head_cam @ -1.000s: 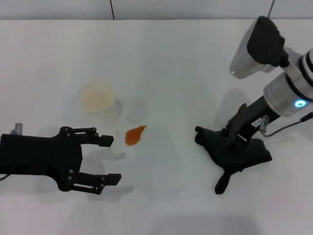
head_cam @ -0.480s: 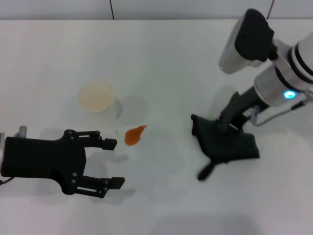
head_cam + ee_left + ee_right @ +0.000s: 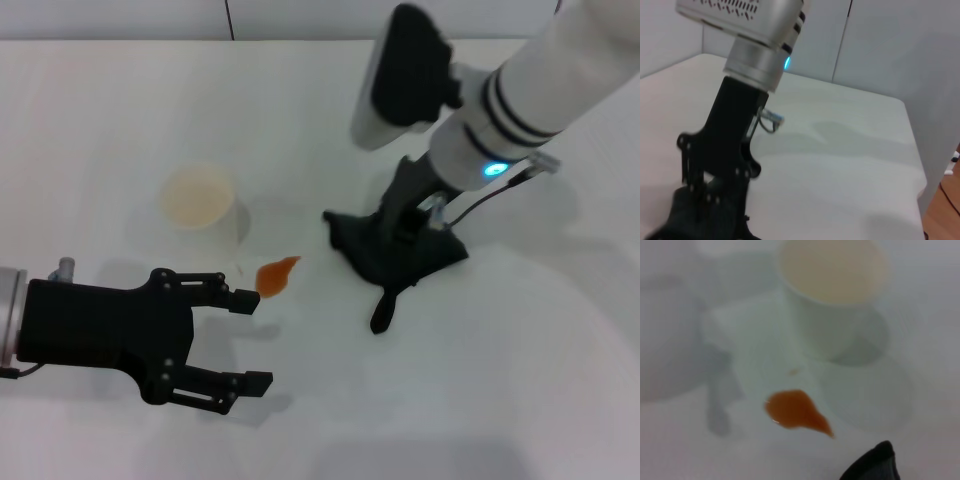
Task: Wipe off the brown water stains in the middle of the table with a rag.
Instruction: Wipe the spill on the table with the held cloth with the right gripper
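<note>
The brown water stain [image 3: 276,275] is a small orange teardrop blot on the white table [image 3: 500,400]. It also shows in the right wrist view [image 3: 796,412]. My right gripper [image 3: 408,225] is shut on the dark grey rag [image 3: 400,258], holding it on the table just right of the stain, tail trailing towards me. A corner of the rag [image 3: 873,464] shows in the right wrist view. The left wrist view shows the right gripper [image 3: 715,165] on the rag [image 3: 700,220]. My left gripper [image 3: 251,340] is open and empty, well above the table just near-left of the stain.
A pale translucent cup [image 3: 200,200] stands upright on the table just behind and left of the stain, close to it; it also shows in the right wrist view [image 3: 832,295]. The table's far edge meets a grey wall [image 3: 300,15].
My right gripper has dragged the rag leftward and farther back across the table, towards the stain. My left gripper has crept to the right, closer to the stain.
</note>
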